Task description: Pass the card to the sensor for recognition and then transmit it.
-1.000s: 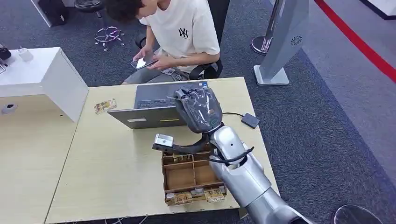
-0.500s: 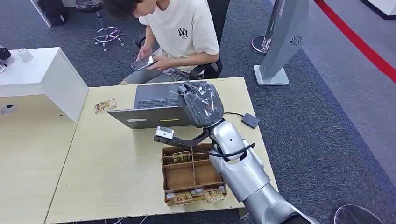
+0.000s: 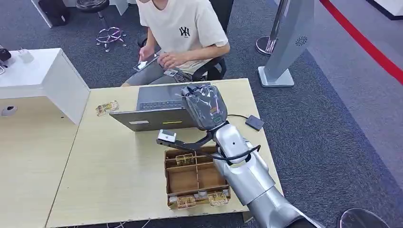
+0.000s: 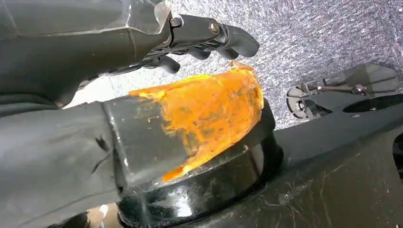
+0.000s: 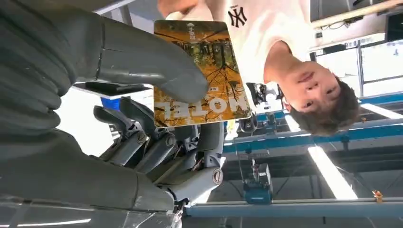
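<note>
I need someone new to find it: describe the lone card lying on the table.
On the light wooden table, find the open grey laptop. Just off its left end, near the table's far left corner, lies a small yellowish card. It lies alone on bare wood, while other cards sit in the compartmented wooden tray.

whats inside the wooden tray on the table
The wooden tray holds small printed cards: several in its near compartments and one at the far edge. The middle cells look bare. Its right side is hidden under the robot's arm.
</note>
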Tool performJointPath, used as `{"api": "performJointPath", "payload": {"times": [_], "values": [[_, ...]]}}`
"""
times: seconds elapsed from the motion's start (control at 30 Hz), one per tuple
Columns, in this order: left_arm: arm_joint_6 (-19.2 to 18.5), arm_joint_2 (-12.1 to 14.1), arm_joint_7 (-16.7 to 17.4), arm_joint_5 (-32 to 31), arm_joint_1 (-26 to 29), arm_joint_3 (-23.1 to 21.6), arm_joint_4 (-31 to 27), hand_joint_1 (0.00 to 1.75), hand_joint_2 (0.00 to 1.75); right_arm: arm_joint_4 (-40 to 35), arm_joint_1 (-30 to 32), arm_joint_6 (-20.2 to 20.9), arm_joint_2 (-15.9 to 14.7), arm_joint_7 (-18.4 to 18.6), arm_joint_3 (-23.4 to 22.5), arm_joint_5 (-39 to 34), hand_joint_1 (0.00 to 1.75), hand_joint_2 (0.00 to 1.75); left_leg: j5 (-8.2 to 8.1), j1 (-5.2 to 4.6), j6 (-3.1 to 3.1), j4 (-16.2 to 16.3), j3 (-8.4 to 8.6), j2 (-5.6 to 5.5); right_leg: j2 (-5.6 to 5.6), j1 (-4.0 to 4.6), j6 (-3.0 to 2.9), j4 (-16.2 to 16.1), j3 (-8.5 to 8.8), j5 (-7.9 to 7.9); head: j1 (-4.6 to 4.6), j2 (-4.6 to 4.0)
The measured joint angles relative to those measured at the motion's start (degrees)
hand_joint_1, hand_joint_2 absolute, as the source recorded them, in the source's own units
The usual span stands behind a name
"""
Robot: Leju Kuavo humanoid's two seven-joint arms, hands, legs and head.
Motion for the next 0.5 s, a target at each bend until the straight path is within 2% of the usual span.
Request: {"api": "performJointPath", "payload": {"times": [0.5], "values": [[0.0, -0.1, 0.0, 0.1, -0.2, -0.5, 0.0, 0.00, 0.00, -0.2, 0.0, 0.0, 0.0, 1.0, 0.0, 1.0, 1.75, 1.75, 0.00, 0.00, 0.00, 0.0, 0.00, 0.00, 0.00, 0.00, 0.00, 0.0, 0.00, 0.00, 0.00, 0.00]]}}
